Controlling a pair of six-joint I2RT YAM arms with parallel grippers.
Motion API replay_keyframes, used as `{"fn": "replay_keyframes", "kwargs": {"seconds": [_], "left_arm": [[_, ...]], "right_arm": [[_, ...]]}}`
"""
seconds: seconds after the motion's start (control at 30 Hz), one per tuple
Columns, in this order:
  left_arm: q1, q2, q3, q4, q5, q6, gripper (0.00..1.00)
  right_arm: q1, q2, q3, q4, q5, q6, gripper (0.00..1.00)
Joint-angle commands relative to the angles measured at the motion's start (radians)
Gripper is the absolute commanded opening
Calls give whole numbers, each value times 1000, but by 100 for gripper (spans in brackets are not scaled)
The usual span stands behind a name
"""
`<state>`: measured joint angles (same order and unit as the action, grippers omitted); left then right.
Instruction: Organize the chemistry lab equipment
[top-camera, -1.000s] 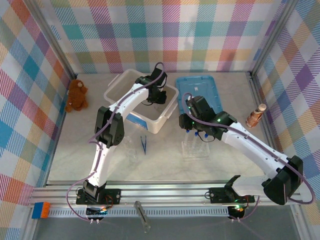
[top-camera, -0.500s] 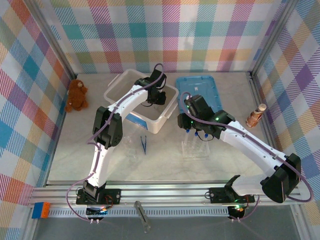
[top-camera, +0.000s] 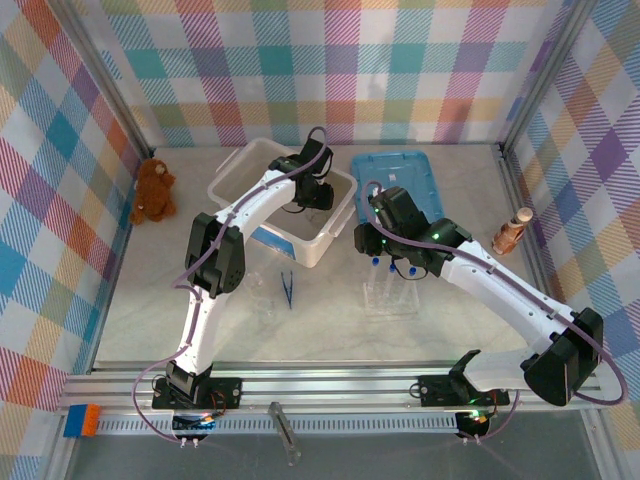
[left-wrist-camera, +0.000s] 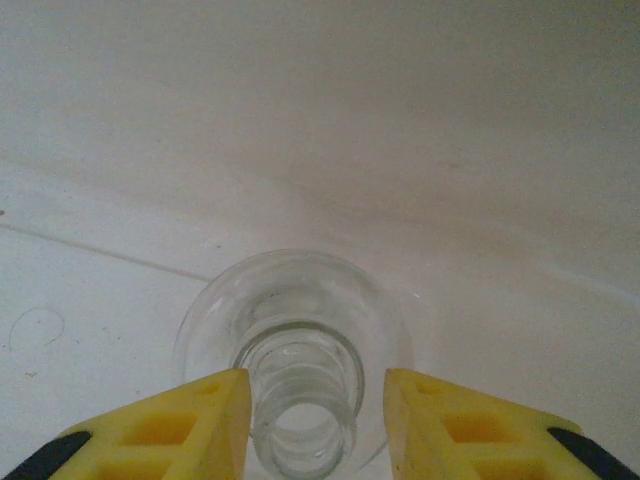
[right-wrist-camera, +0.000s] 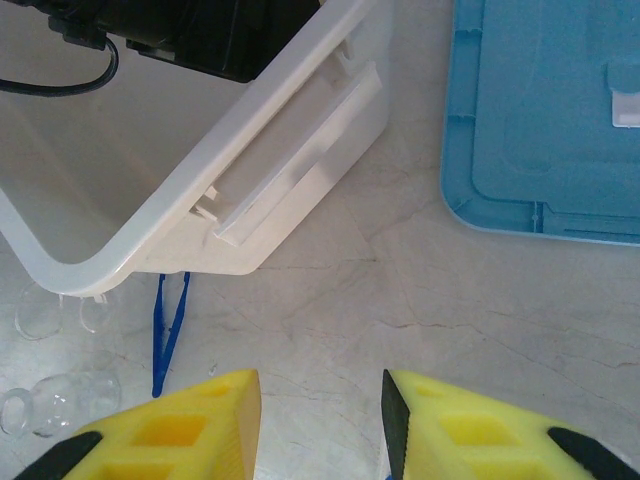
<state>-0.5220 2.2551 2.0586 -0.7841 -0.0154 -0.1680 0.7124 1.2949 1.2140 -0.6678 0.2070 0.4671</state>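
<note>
Progress, my read: early to mid. One round clear flask (left-wrist-camera: 300, 330) stands upright on the floor of the white bin (top-camera: 245, 175), toward its right side. The left gripper (left-wrist-camera: 315, 390) straddles the flask's neck with jaws apart. The left pad is about touching the glass and there is a sliver of gap on the right, so not clamped.

Everything else sits outside the bin:
- dark-blue tweezers (top-camera: 287, 288) on the table just in front of the bin's near corner
- small clear glassware (right-wrist-camera: 55, 405) just left of the tweezers
- clear tube rack (top-camera: 392, 298) in front of the bin and to its right
- blue-capped test tubes (top-camera: 378, 264) at the rack top, count unclear

The blue lid (top-camera: 400, 185) lies flat just right of the bin, off it. The right gripper (right-wrist-camera: 320, 385) hangs near the bin's near-right corner, behind the rack, jaws apart with bare table (right-wrist-camera: 450, 300) between them. A blue speck at the bottom edge is too small to call.

Left to do, as I judge: glassware, tweezers and tubes with rack go in, lid probably last.

Materials:
- Flask: thin clear glass, bulb body, ribbed neck, open mouth. Likely slippery, and would roll if tipped.
- Bin: matte white plastic, rounded corners, moulded handle ledge.
- Lid: smooth blue plastic, raised rim.
- Tweezers: thin, two-legged.
- Rack: clear plastic, edges hard to pick out.
- Table: pale, marble-look, faint veins.
- Finger pads: yellow, with cut-outs.
</note>
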Motion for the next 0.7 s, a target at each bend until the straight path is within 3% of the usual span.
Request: {"fn": "replay_keyframes", "kwargs": {"seconds": [0.0, 0.4, 0.67], "left_arm": [[-5, -71, 4, -26, 2, -15, 41], [-7, -194, 24, -40, 14, -21, 48], [-7, -260, 41, -77, 8, -24, 52]], "right_arm": [[-6, -3, 30, 4, -12, 1, 37], [0, -14, 19, 21, -14, 6, 38], [6, -9, 48, -13, 10, -14, 62]]}}
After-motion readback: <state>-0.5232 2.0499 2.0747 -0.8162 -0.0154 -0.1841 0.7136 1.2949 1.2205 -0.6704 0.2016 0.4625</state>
